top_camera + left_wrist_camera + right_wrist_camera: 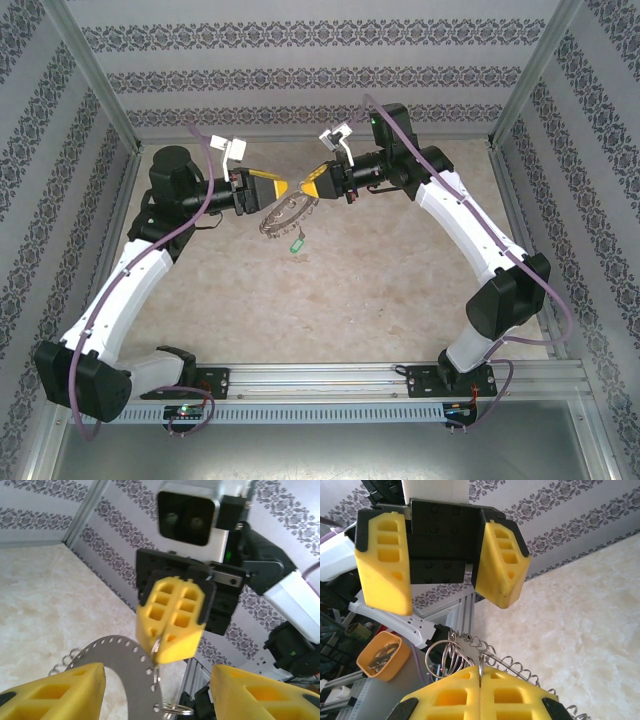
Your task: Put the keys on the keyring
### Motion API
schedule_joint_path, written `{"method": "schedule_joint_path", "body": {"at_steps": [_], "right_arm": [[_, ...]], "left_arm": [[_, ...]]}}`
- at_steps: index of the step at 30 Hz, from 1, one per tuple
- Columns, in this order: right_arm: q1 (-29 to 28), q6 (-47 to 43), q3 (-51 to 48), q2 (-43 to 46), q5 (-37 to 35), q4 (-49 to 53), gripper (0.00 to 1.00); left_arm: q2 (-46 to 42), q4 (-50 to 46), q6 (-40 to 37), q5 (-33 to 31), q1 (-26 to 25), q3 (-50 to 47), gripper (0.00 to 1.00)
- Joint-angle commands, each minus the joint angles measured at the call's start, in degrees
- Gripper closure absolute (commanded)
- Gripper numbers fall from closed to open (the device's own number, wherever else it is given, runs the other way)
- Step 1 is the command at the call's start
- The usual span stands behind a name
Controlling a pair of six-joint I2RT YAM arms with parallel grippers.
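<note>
Top view: left hand [272, 188] and right hand [308, 185] meet tip to tip over the far half of the bench [400, 290]. The keyring [288, 214] is just under them. The green key [297, 241] is at its near edge; cannot tell if attached.
Left wrist view: left hand released, fingers wide apart, keyring between them. Right hand clenched on the keyring's outer edge; small split ring [172, 709] dangles below.
Right wrist view: same pinch on the keyring. Orange tub [382, 655] beyond the rail.

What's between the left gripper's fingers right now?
Between the fingers of the left gripper lies the keyring, pinched by the shut right gripper; the left wrist view shows it.
</note>
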State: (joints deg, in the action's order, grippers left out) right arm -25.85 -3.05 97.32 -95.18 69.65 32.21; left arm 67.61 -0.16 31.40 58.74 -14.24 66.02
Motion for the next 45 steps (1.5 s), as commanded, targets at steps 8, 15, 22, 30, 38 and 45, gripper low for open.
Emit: {"method": "schedule_joint_path", "body": {"at_steps": [8,15,22,30,38,45], "right_arm": [[-0.33,1.3,1.56,0.25,7.65,-3.72,1.0],[-1.03,2.83,1.65,0.08,7.26,-5.82,1.0],[-1.11,3.97,2.62,-0.46,7.78,-7.15,1.0],[-1.66,3.49,4.84,-1.84,8.22,-5.66,1.0],[-1.66,3.07,4.74,-1.79,7.79,-5.4,1.0],[-0.94,3.03,2.26,0.54,3.06,-4.9,0.78]], "left_arm": [[1.66,3.85,-0.23,3.64,-1.28,2.79,0.48],[3.56,3.43,-1.13,4.67,-3.12,4.84,0.55],[3.37,2.53,-2.3,5.06,-3.41,3.42,0.63],[3.58,2.89,-2.57,5.16,-3.59,3.2,0.78],[3.25,2.71,-3.01,4.7,-3.57,2.77,1.0],[3.24,0.12,-5.72,4.45,-3.46,3.8,1.0]]}}
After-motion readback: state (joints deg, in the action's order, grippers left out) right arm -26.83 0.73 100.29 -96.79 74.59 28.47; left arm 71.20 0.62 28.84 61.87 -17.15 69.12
